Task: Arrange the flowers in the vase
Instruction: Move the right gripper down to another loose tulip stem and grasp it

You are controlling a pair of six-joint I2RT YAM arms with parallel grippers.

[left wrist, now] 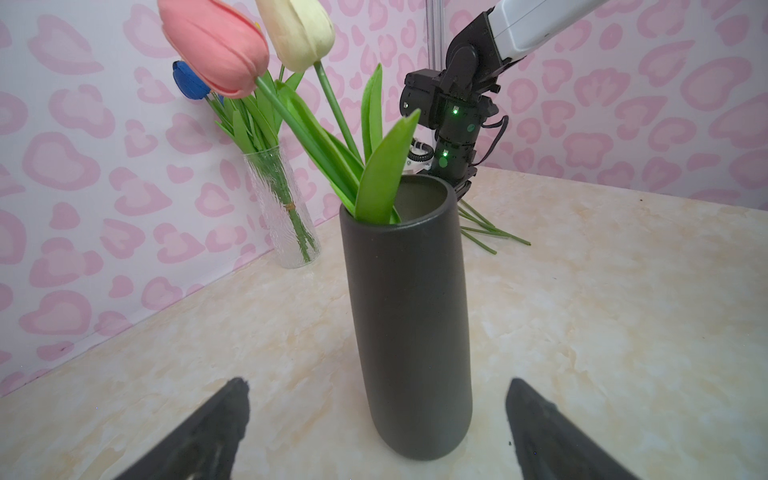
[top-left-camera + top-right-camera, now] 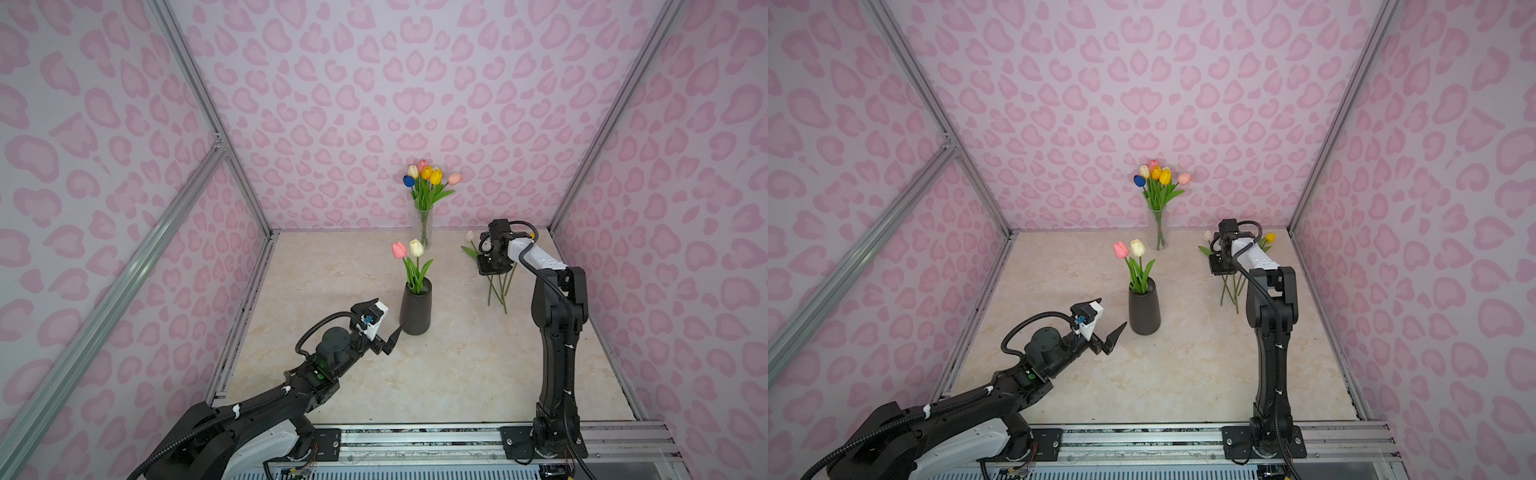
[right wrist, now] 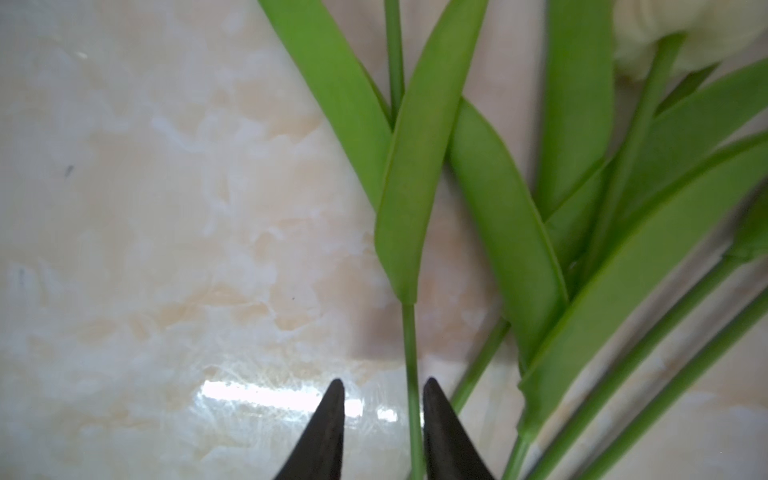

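The dark grey vase (image 2: 415, 309) (image 2: 1144, 311) (image 1: 409, 311) stands mid-table and holds a pink tulip (image 2: 399, 249) and a cream tulip (image 2: 416, 247). My left gripper (image 2: 390, 312) (image 1: 377, 380) hovers open just left of it, its fingers pointing towards the vase, touching nothing. Loose flowers (image 2: 498, 286) (image 2: 1231, 291) lie at the back right: a white head (image 2: 470, 235) and a yellow head (image 2: 1270, 237) show. My right gripper (image 2: 490, 266) (image 3: 382, 382) points down onto them. Its jaws stand narrowly apart, with one thin green stem (image 3: 411, 365) between them, against one finger.
A clear glass vase (image 2: 424, 228) (image 2: 1158, 228) (image 1: 282, 208) with a bunch of several tulips stands against the back wall. Pink patterned walls close in three sides. A metal rail (image 2: 415, 440) runs along the front edge.
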